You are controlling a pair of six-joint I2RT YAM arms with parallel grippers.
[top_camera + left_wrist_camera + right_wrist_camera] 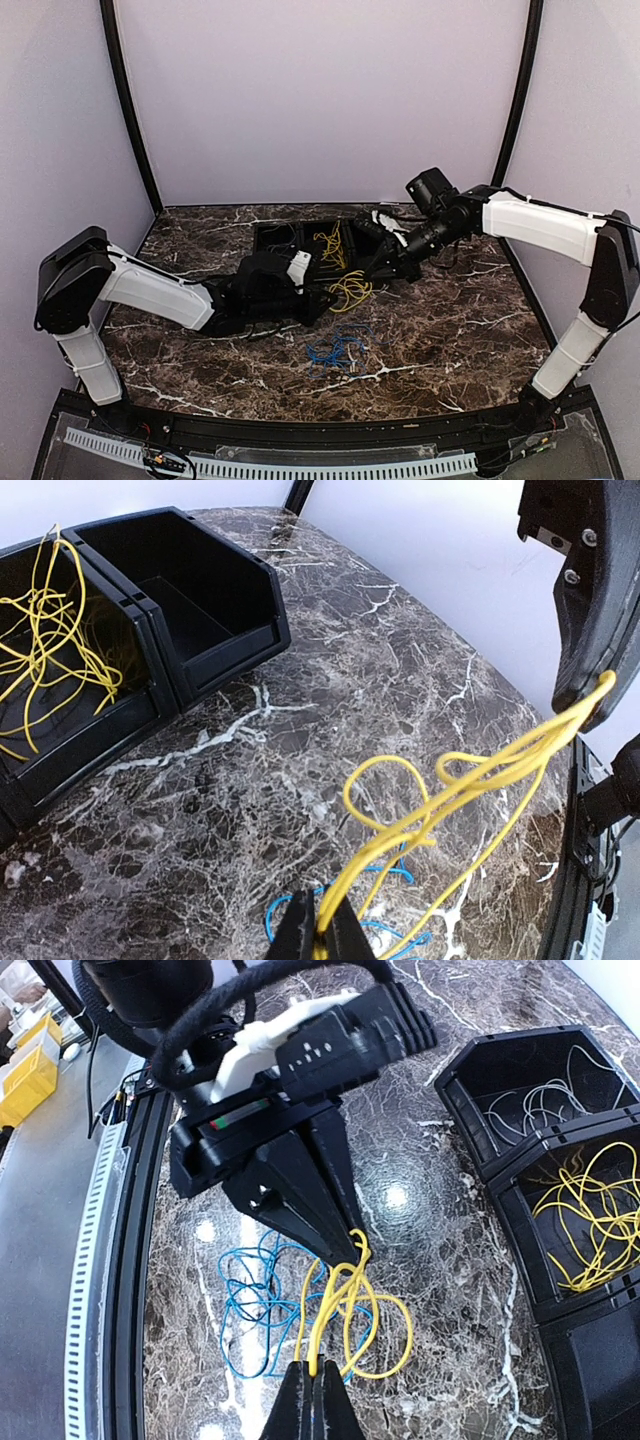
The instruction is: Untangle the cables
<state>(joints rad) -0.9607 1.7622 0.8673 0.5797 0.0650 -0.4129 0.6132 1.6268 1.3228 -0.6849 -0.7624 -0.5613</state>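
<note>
The left gripper is clamped on one end of the thin yellow looped wires, held at frame centre above loose blue wires on the dark marble table. The right gripper is clamped on the other end. Pulling apart could cinch any knot or let a wire slip. The right wrist view shows grey wires in the black three-compartment tray.

The dark brown white-veined marble table shines glossy around the black three-compartment plastic tray, itself smooth and semi-matt. The thin yellow cables have smooth plastic coating.
</note>
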